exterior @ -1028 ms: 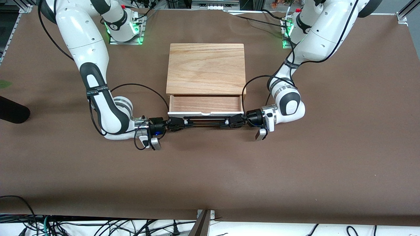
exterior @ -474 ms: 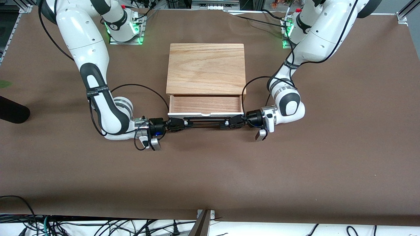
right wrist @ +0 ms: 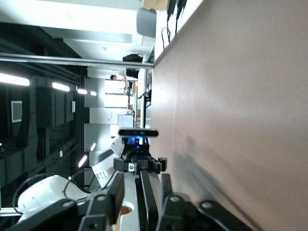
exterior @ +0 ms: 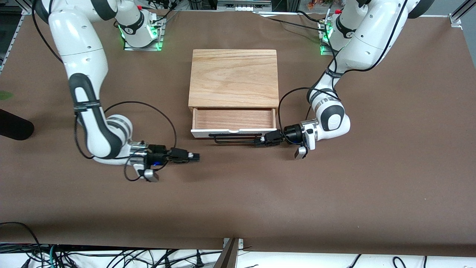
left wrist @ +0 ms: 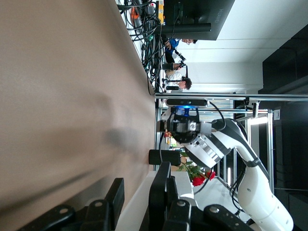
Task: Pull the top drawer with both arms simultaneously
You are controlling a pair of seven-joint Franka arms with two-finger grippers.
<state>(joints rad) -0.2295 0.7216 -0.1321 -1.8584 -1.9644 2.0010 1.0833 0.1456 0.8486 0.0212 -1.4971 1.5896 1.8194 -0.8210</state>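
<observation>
The top drawer [exterior: 233, 118] is pulled part way out of the wooden-topped box [exterior: 233, 78], and its light wood inside shows. Its white front [exterior: 230, 131] carries the long black bar handle [exterior: 232, 138]. My left gripper [exterior: 259, 142] is at the handle's end toward the left arm, open; in the left wrist view [left wrist: 142, 195] the white front [left wrist: 137, 202] shows in the gap between its fingers. My right gripper [exterior: 197, 156] is off the handle, well above bare table toward the right arm's end. In the right wrist view [right wrist: 142, 185] it is open, with the bar [right wrist: 144, 202] showing in the gap.
A dark rounded object [exterior: 15, 128] lies at the table edge at the right arm's end. Both arm bases with green lights [exterior: 141, 35] [exterior: 325, 37] stand farther from the camera than the box. Cables [exterior: 111, 258] hang along the nearest table edge.
Both grippers have opened. The right gripper has left the handle and drawn back toward the right arm's end. The left gripper has slid slightly outward. The drawer stays pulled out.
</observation>
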